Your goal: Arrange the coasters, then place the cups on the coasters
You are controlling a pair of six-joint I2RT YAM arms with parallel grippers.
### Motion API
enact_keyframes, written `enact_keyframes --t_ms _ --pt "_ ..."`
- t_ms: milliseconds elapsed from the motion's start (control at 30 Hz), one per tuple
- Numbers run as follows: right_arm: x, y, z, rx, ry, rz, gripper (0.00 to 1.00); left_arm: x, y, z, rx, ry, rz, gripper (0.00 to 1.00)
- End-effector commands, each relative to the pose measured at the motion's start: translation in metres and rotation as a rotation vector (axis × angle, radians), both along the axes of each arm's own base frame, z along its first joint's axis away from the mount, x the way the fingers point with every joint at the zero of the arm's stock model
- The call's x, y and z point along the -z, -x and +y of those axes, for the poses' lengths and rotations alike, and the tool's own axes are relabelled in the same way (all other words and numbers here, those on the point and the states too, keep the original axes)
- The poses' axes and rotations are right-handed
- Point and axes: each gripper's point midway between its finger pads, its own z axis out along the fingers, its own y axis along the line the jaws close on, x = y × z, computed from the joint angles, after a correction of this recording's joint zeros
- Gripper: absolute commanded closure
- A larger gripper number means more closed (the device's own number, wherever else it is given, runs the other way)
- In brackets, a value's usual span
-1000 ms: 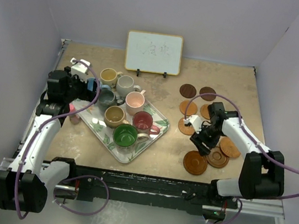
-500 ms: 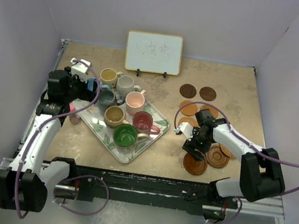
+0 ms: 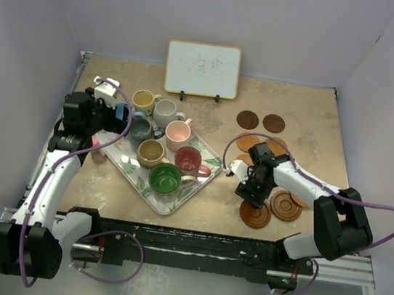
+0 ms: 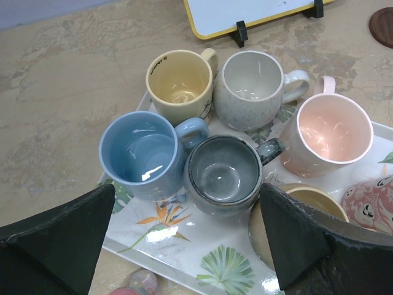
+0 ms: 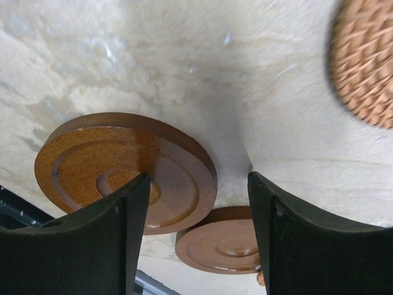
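Left gripper (image 4: 187,196) jaws wide, empty, over the blue cup (image 4: 142,153) and grey cup (image 4: 222,172) at the left corner of the leaf-print tray (image 4: 184,261). Right gripper (image 5: 198,178) jaws part-spread, clamping nothing, low beside a dark-brown ring-grooved coaster (image 5: 123,169) near the table's (image 3: 305,111) front edge, right half. Remaining coasters (image 3: 247,119) lie flat toward the right edge, orange to dark brown.
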Motion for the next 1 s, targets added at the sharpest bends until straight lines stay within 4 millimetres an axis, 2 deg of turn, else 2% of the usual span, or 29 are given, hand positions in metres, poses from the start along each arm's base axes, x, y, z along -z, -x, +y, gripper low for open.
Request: enact_keyframes --t_ms 0,233,600,767,967 --pt "-0.004 -0.046 0.032 0.028 -0.089 -0.128 0.34 -0.026 -0.009 0.000 0.010 -0.027 -0.082 0.03" --pt "-0.006 -0.055 0.047 0.038 -0.119 -0.135 0.36 -0.026 -0.008 0.001 0.009 -0.029 -0.081 0.03" --pt "-0.007 -0.052 0.057 0.042 -0.141 -0.113 0.37 -0.028 -0.007 0.001 0.009 -0.032 -0.085 0.03" --pt "-0.022 -0.035 0.060 0.040 -0.187 -0.066 0.36 -0.027 -0.005 0.001 0.008 -0.032 -0.080 0.03" --pt "-0.039 -0.026 0.047 0.048 -0.193 -0.082 0.34 -0.029 -0.005 0.000 0.014 -0.029 -0.081 0.03"
